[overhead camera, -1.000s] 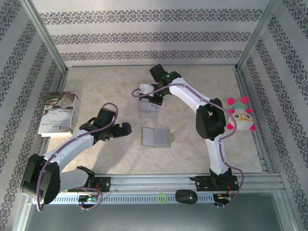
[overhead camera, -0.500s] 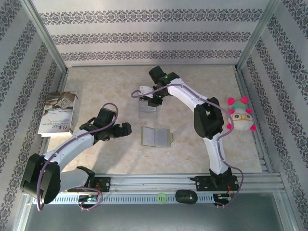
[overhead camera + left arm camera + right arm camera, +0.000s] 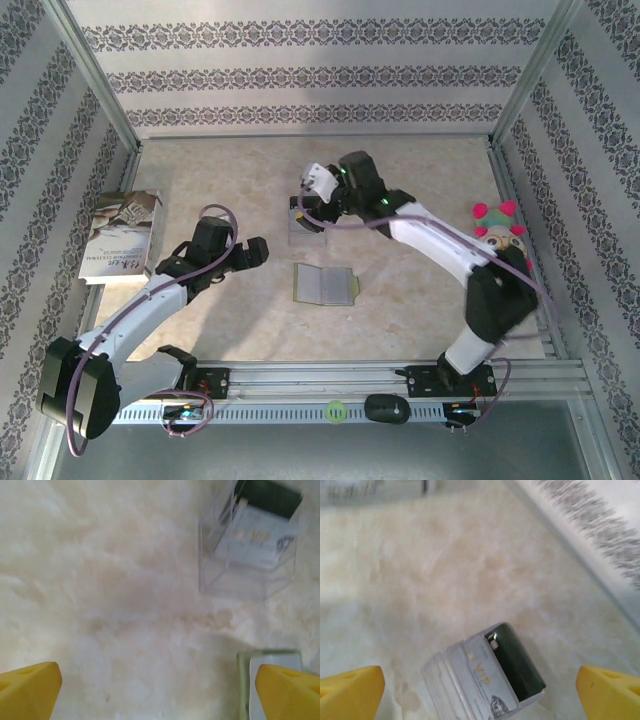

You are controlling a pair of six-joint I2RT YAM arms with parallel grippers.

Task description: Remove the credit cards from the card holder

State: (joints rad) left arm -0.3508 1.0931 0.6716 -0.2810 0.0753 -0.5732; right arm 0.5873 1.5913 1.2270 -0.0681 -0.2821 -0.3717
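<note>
On the pale marbled table (image 3: 200, 190) I see the card holder (image 3: 325, 284) lying open at centre. My right gripper (image 3: 480, 692) hangs spread wide over a credit card (image 3: 500, 672) inside a clear box (image 3: 440, 677). My left gripper (image 3: 159, 692), equally wide and holding nothing, hovers beside the holder.

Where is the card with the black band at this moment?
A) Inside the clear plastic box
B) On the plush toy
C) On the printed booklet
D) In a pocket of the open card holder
A: in the right wrist view the card sits inside the clear box, while the top view shows the card holder lying open, apart from that box.
</note>
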